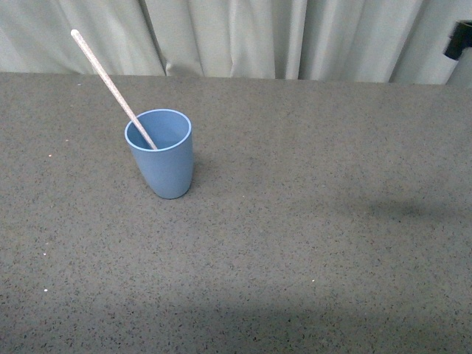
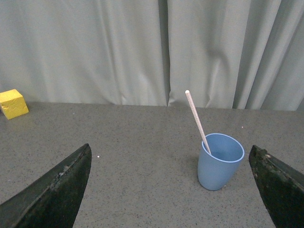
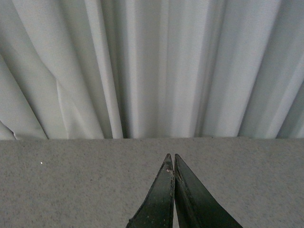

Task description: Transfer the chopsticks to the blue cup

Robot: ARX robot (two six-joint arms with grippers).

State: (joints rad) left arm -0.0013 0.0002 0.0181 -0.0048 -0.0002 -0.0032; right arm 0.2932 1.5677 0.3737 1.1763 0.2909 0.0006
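The blue cup (image 1: 161,153) stands upright on the grey table, left of centre in the front view. The chopstick (image 1: 109,84), a thin cream speckled stick, stands in it and leans up to the far left over the rim. The left wrist view shows the same cup (image 2: 219,161) with the chopstick (image 2: 196,119) in it. My left gripper (image 2: 171,190) is open and empty, its jaws wide apart, with the cup some way ahead between them. My right gripper (image 3: 171,159) is shut and empty over bare table, facing the curtain. Of my grippers, only the tip of the right one shows in the front view.
A yellow block (image 2: 12,103) lies at the table's back edge in the left wrist view. A pale curtain (image 1: 295,37) hangs behind the table. The dark tip of my right gripper shows at the far right edge of the front view.
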